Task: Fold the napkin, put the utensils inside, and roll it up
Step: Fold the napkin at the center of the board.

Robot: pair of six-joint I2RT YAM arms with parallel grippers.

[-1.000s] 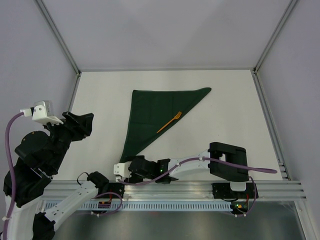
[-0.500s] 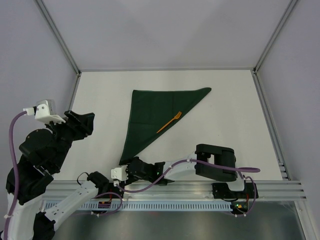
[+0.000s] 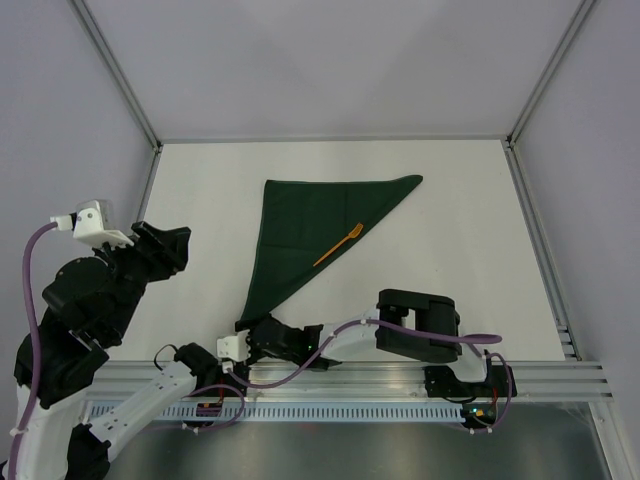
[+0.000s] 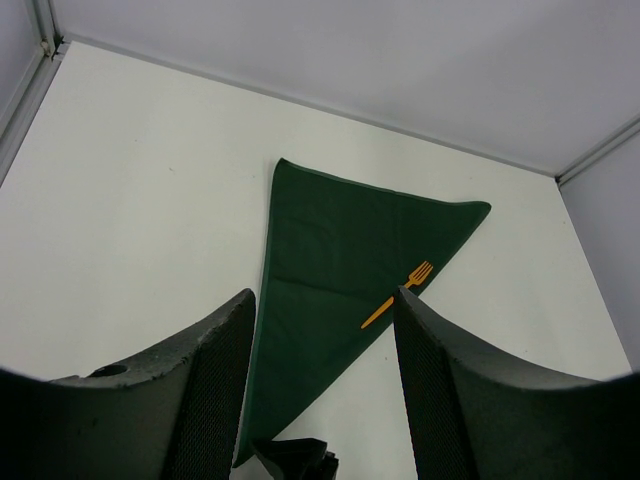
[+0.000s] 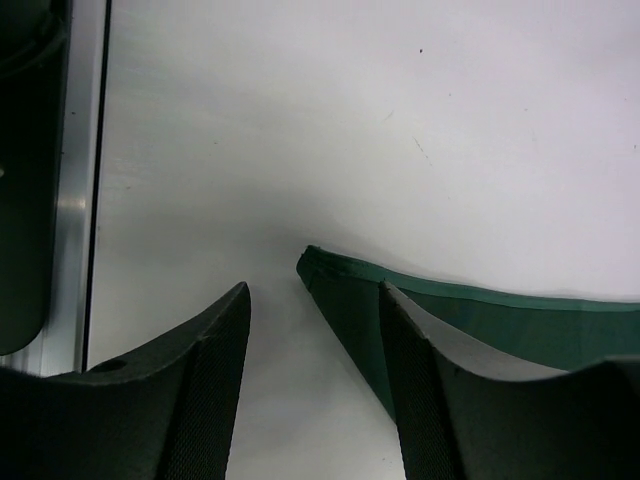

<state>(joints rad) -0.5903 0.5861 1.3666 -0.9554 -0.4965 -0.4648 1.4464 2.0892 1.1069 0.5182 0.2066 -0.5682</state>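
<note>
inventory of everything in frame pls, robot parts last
napkin: 1, dark green, folded into a triangle, mid-table
fork: 1, orange, lying on the napkin near its right-hand diagonal edge
table: 1, white, under everything
walls: pale grey, left, back and right, with metal corner posts
rail: 1, silver, along the near edge
cables: purple, one along each arm
left end effector: 1, black, open, raised at the table's left, holding nothing
right end effector: 1, black, open, low at the napkin's near corner, which lies between its fingers
</note>
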